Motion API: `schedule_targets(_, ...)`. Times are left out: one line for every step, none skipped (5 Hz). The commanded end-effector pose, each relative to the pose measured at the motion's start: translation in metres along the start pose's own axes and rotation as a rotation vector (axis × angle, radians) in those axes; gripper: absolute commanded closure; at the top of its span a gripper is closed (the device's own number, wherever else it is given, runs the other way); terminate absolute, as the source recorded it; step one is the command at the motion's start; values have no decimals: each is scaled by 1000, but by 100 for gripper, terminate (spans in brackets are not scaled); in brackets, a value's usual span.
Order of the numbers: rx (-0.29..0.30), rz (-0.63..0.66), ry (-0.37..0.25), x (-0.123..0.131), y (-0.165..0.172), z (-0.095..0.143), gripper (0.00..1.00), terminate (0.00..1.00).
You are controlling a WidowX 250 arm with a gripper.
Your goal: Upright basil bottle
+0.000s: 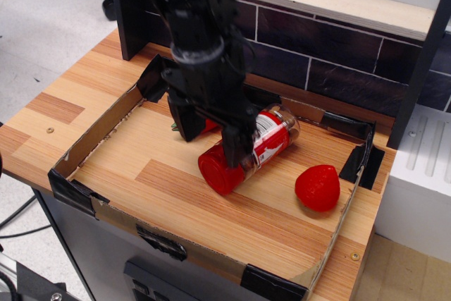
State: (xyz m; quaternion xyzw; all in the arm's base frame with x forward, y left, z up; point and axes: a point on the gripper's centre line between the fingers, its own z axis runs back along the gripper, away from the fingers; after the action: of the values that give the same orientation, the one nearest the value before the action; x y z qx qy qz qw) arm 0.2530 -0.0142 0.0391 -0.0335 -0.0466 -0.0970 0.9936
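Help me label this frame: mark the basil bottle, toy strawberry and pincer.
basil bottle point(220, 171), main camera view, on its red cap.
toy strawberry point(318, 187), main camera view, body centre.
pincer point(213, 139), main camera view, between the fingertips.

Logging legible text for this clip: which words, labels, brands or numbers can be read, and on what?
Bottle label: red and white with dark print, too blurred and partly hidden by the pincer to read.
No other text, number or sign is visible anywhere.
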Motion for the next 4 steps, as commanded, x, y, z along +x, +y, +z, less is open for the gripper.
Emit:
schedule_targets(90, -36, -17, -12, 4, 0, 0, 0)
schedule_targets(87, -29, -8, -14, 2, -5, 0, 0)
schedule_targets(83, 11, -43, -7, 1, -14, 0, 0)
schedule_targets(80, 12, -65, -4, 4, -12, 0, 0)
